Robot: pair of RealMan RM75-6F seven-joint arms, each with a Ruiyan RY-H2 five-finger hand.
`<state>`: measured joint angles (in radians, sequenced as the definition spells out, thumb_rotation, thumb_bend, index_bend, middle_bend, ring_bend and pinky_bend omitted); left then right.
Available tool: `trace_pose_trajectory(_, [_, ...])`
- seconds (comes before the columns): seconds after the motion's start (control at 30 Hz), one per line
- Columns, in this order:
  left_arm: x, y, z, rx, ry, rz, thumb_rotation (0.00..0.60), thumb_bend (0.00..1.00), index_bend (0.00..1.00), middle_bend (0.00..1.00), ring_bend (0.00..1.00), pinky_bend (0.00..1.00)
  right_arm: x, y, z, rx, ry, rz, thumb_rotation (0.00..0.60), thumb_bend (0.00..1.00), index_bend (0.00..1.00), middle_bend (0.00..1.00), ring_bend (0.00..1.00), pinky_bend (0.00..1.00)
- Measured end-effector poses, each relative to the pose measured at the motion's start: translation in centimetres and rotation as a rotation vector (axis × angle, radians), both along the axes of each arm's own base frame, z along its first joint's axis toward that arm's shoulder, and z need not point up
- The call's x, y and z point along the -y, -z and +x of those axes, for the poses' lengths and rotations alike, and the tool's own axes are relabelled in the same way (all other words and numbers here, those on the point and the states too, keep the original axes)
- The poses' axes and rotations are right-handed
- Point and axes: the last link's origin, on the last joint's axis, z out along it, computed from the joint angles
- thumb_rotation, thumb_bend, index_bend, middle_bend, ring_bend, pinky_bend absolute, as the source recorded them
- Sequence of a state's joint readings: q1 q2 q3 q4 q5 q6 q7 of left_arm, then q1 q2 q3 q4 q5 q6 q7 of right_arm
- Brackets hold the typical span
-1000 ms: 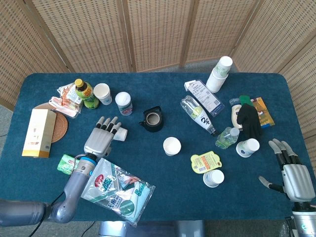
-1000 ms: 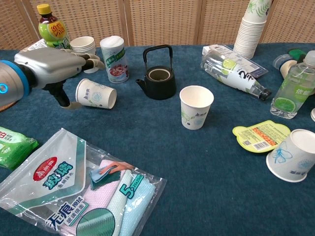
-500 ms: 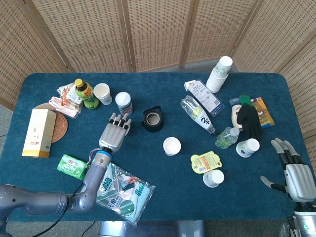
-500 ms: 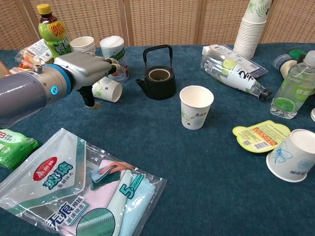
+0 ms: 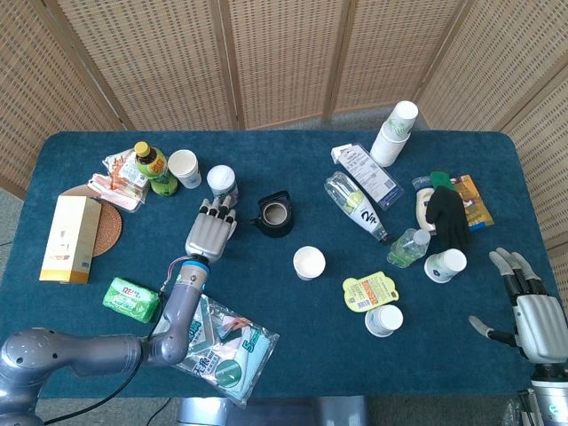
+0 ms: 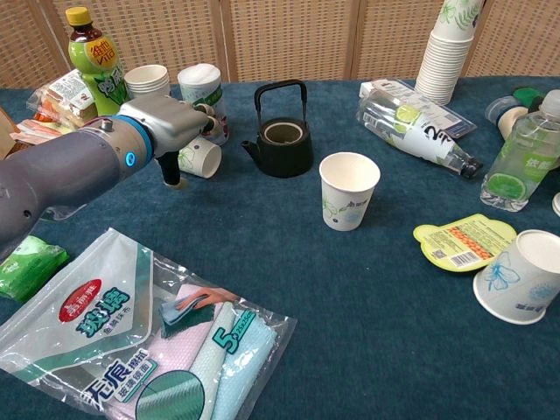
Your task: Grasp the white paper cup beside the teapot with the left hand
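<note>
A white paper cup (image 6: 199, 157) lies on its side left of the black teapot (image 6: 282, 131), base towards the teapot. My left hand (image 6: 166, 122) lies flat over it, fingers stretched out, thumb (image 6: 172, 171) down beside the cup's mouth. In the head view the left hand (image 5: 211, 229) hides that cup, just left of the teapot (image 5: 273, 213). Another white paper cup (image 6: 349, 190) stands upright right of and nearer than the teapot, also seen from above as the upright cup (image 5: 309, 263). My right hand (image 5: 532, 311) hovers open at the table's near right edge.
A lidded canister (image 6: 203, 103), a paper cup stack (image 6: 147, 80) and a green tea bottle (image 6: 93, 54) stand just behind the left hand. A plastic bag of cloths (image 6: 149, 350) lies under the forearm. A water bottle (image 6: 418, 121) lies right of the teapot.
My left hand has moved right and away from me towards the teapot, and the lying cup has shifted right with it. The right hand has barely moved.
</note>
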<state>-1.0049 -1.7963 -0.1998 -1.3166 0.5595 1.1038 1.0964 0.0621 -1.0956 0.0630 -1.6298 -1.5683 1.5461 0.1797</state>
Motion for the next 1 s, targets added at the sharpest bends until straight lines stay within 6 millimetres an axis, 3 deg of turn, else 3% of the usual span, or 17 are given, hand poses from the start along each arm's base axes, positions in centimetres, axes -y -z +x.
trace_pose_trajectory(0.17, [-0.4, 0.8, 0.6, -0.005, 0.010, 0.004, 0.600, 0.33, 0.18, 0.01, 0.00, 0.21, 0.1, -0.1, -0.2, 0.006, 0.005, 0.000, 0.600, 0.04, 0.00, 0.00, 0.00, 0.19])
trace_pose_trajectory(0.33, [-0.4, 1.5, 0.9, -0.032, 0.033, 0.016, 0.600, 0.33, 0.25, 0.18, 0.13, 0.31, 0.1, -0.2, -0.3, 0.010, 0.007, -0.001, 0.600, 0.04, 0.00, 0.00, 0.00, 0.19])
trace_pose_trajectory(0.43, [-0.4, 1.7, 1.0, -0.043, 0.045, 0.027, 0.600, 0.34, 0.28, 0.22, 0.17, 0.35, 0.1, -0.2, -0.3, 0.011, 0.009, -0.003, 0.600, 0.04, 0.00, 0.00, 0.00, 0.19])
trace_pose_trajectory(0.8, [0.0, 1.4, 0.9, -0.057, 0.055, 0.048, 0.600, 0.34, 0.32, 0.26, 0.23, 0.40, 0.1, -0.3, -0.3, 0.011, 0.007, -0.004, 0.600, 0.05, 0.00, 0.00, 0.00, 0.19])
trace_pose_trajectory(1.0, [0.9, 0.6, 1.6, 0.016, 0.070, 0.042, 0.600, 0.34, 0.31, 0.26, 0.23, 0.39, 0.1, -0.1, -0.2, 0.009, 0.006, 0.002, 0.600, 0.05, 0.00, 0.00, 0.00, 0.19])
